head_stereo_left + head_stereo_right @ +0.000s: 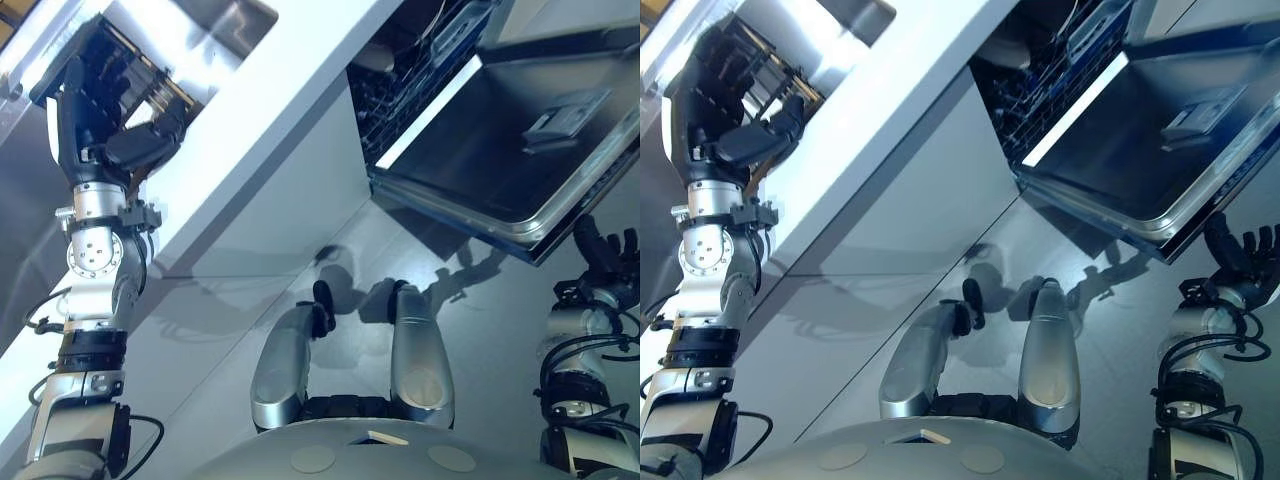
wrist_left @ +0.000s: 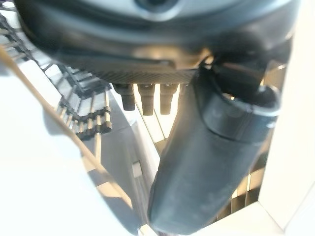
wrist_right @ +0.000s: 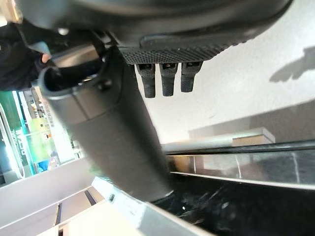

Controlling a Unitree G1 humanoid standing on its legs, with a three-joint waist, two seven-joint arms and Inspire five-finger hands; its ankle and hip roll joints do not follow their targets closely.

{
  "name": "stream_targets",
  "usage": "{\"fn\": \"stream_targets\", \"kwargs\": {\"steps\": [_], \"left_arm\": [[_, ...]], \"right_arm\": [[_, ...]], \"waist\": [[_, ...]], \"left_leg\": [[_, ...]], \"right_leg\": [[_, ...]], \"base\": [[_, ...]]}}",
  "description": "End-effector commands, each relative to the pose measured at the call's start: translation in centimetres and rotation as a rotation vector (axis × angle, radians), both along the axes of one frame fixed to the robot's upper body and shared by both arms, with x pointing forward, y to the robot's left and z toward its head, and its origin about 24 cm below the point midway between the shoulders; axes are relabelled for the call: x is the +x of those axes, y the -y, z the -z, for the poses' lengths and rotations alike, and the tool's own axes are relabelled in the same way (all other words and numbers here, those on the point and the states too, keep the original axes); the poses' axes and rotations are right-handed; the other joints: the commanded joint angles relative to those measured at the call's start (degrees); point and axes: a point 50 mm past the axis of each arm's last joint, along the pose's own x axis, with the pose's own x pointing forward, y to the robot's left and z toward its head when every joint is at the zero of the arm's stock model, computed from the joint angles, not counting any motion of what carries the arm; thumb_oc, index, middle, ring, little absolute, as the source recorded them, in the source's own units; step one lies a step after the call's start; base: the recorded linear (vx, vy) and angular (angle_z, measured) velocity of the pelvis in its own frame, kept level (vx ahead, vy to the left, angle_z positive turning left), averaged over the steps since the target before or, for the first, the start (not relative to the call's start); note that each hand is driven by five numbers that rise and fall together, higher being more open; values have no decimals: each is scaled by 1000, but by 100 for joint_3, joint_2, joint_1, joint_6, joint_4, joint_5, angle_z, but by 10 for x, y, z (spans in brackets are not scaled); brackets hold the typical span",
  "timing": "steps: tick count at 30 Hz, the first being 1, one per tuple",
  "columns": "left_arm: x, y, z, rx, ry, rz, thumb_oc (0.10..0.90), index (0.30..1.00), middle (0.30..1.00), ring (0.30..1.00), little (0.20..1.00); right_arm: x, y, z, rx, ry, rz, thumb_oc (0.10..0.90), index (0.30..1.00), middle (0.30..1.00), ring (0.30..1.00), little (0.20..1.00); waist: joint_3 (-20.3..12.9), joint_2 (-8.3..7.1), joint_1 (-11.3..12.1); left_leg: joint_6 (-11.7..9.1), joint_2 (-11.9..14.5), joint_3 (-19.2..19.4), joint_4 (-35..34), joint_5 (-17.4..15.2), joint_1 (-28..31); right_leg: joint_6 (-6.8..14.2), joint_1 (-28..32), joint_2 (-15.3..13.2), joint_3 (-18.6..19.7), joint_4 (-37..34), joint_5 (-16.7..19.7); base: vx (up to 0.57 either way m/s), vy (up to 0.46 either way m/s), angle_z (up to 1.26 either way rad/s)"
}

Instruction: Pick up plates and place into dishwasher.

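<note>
Left eye view is giving us the left hand [image 1: 120, 110] up at ten o'clock, reaching over the white worktop [image 1: 270, 120] toward a dark wire rack [image 1: 150, 75] beside the sink [image 1: 225, 20]. Its fingers are looking loosely extended and released, gripping nothing that I can make out; the left wrist view is showing the fingertips [image 2: 147, 101] hanging over the rack's wires. The right hand [image 1: 1240, 260] is hovering low at four o'clock, just under the edge of the dishwasher door [image 1: 500, 150], fingers spread and empty.

No plate is coming through clearly, neither in a hand nor on the rack, so I cannot tell where one is sitting. By my reading the job is hardly beginning: the door is lying open at two o'clock, the lower basket [image 1: 400, 70] is waiting behind it, and every pick and every placement is remaining to do.

Grey glossy floor [image 1: 300, 270] is stretching beneath, with white cabinet fronts alongside.
</note>
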Motion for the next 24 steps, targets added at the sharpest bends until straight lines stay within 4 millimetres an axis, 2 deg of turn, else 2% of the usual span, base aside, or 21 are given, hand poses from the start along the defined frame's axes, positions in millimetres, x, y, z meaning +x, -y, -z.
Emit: {"fn": "stream_targets", "kwargs": {"steps": [1,5,7,8,9,10,12,13,18,24], "left_arm": [[-6,5,-23,-25,154,17,800,900,900,900,900],[-11,0,-19,-26,152,4,800,900,900,900,900],[-14,-2,-13,-20,151,-8,800,900,900,900,900],[-15,-3,-13,-20,152,-9,800,900,900,900,900],[-17,-5,-11,-20,153,-17,800,900,900,900,900],[-17,-5,-10,-18,153,-20,800,900,900,900,900],[-20,-7,-9,-8,157,-33,800,900,900,900,900],[-20,-8,-9,-4,157,-36,800,900,900,900,900],[-23,-14,-14,32,175,-65,800,900,900,900,900],[-21,-16,-19,55,173,-81,800,900,900,900,900]], "right_arm": [[16,11,-44,-146,162,-64,800,900,900,900,900],[23,-2,-42,-109,288,-281,800,900,900,900,900],[31,-21,-42,-65,420,-506,800,900,900,900,900],[32,-23,-41,-59,439,-542,800,900,900,900,900],[35,-35,-39,-48,481,-668,800,900,900,900,900],[35,-37,-40,-49,491,-690,800,900,900,900,900],[41,-56,-42,-51,523,-886,800,900,900,900,900],[42,-59,-42,-50,527,-922,800,900,900,900,900],[55,-116,-64,-18,655,-1419,800,900,900,900,900],[66,-187,-103,-18,754,-1799,800,900,900,900,900]], "waist": [[-199,-99,-2],[-170,-126,20],[-150,-157,26],[-150,-164,26],[-142,-184,28],[-143,-191,33],[-132,-220,59],[-133,-226,62],[-154,-288,177],[-193,-254,326]], "left_leg": [[396,-343,-16,495,-354,-238],[379,-379,-21,575,-275,-360],[338,-375,-26,560,-151,-389],[332,-377,-25,558,-129,-396],[310,-374,-19,564,-71,-421],[304,-369,-18,566,-47,-426],[279,-345,-3,583,41,-457],[277,-343,-1,585,48,-462],[239,-325,28,638,189,-525],[243,-389,51,690,242,-441]], "right_leg": [[-243,124,239,-362,70,-81],[-224,10,162,-343,180,-70],[-190,-21,145,-343,161,-38],[-186,-25,143,-345,154,-30],[-163,-36,139,-344,122,5],[-159,-35,138,-347,111,16],[-128,-41,127,-356,72,61],[-124,-42,125,-357,67,64],[-56,-18,79,-380,-25,168],[-21,94,-6,-403,-41,229]], "base": [[46,114,4],[44,90,3],[27,92,-4],[17,93,-3],[11,54,-1],[17,60,-2],[10,45,-5],[2,53,-6],[12,46,-6],[49,73,-16]]}}
